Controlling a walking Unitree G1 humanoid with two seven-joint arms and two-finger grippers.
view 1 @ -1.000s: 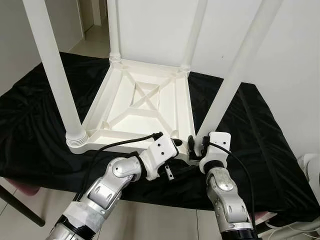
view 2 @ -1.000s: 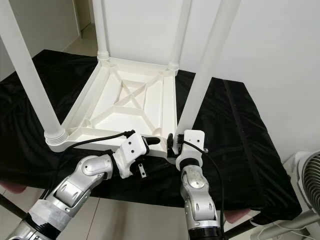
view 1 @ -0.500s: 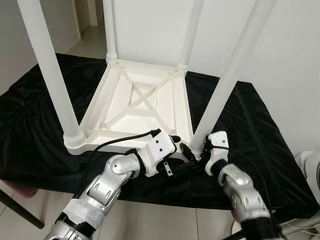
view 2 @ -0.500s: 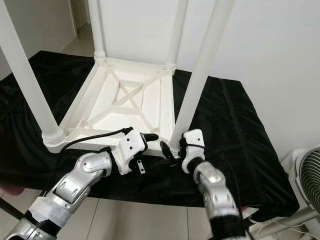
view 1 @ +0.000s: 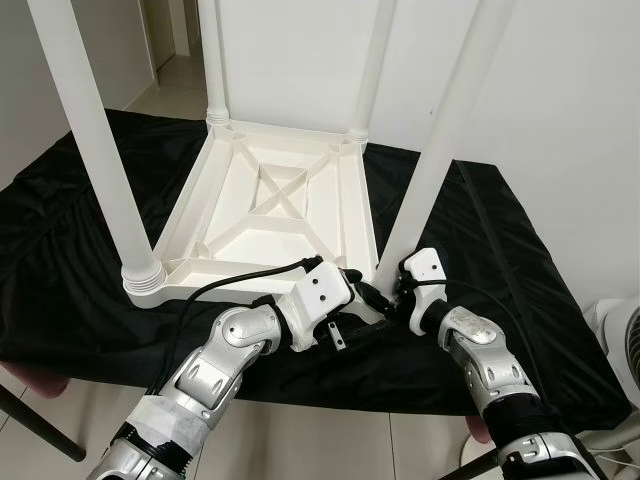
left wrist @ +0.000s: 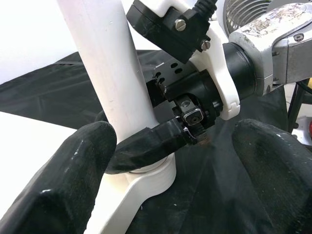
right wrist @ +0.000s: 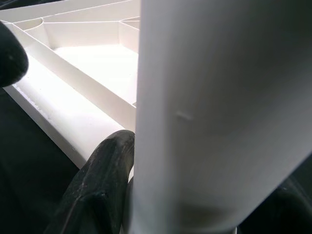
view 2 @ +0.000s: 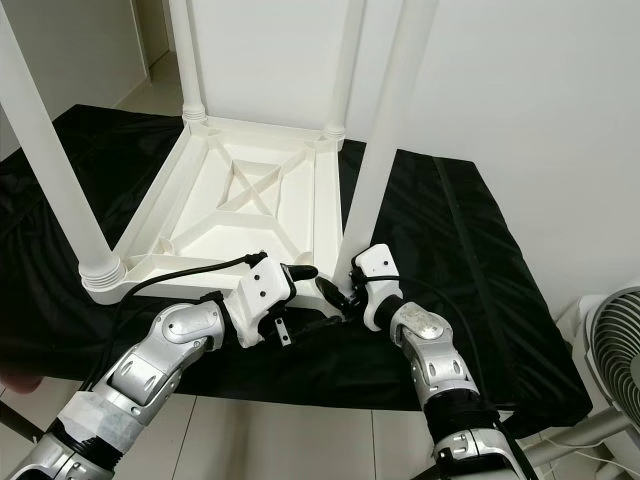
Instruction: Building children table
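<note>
White kids' table (view 1: pixel 280 200) upside down on black-draped desk (view 1: pixel 520 280). Right gripper (view 2: pixel 352 292) fingers clamp near-right leg (view 1: pixel 440 150) at base; left gripper (left wrist: pixel 165 161) beside it, fingers wide.

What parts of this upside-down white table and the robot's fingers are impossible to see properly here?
- Tops of all four legs: cut off by the upper edge in both eye views.
- The near right leg's joint into the table frame: masked in the eye views by the left gripper and right gripper.
- Right gripper's far finger: behind the leg in the right wrist view, one finger shows.
- Tabletop face: lies down on the black cloth.
</note>
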